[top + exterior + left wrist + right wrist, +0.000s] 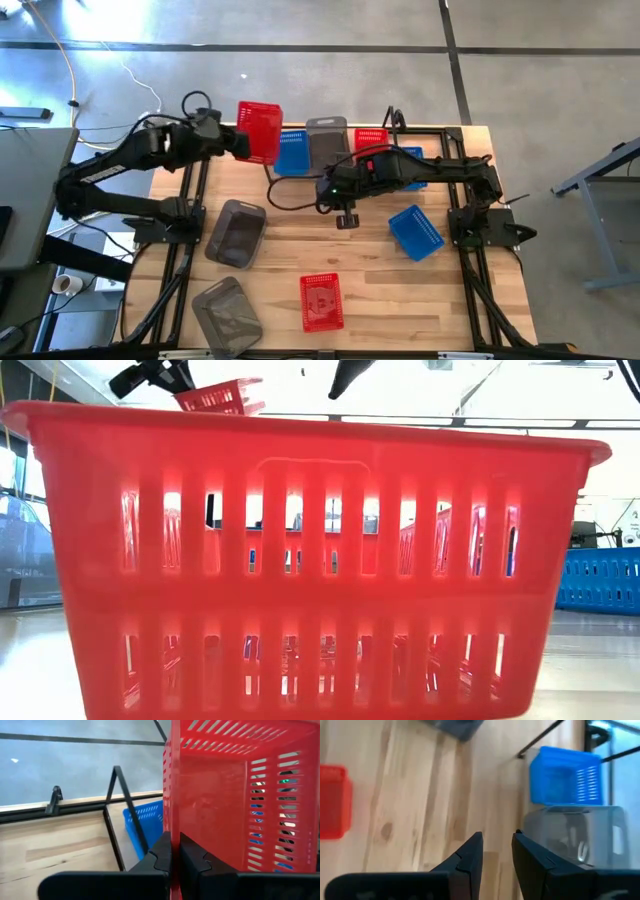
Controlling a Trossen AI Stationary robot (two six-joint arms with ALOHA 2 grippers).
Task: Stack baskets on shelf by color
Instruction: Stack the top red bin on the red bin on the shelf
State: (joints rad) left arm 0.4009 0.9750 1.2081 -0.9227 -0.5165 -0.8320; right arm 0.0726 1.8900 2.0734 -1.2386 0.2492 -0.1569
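Now, left gripper (171, 854): clamped on the wall of a red basket (259, 131), held above the table's back edge, left of the shelf (432, 131).
Shelf: blue basket (292, 152), grey basket (326, 146), red basket, another blue basket.
Right gripper (496, 845): fingers apart, empty, over mid-table.

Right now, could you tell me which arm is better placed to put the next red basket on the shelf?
Left: the left gripper is shut on a red basket beside the shelf; the right gripper is open and empty.
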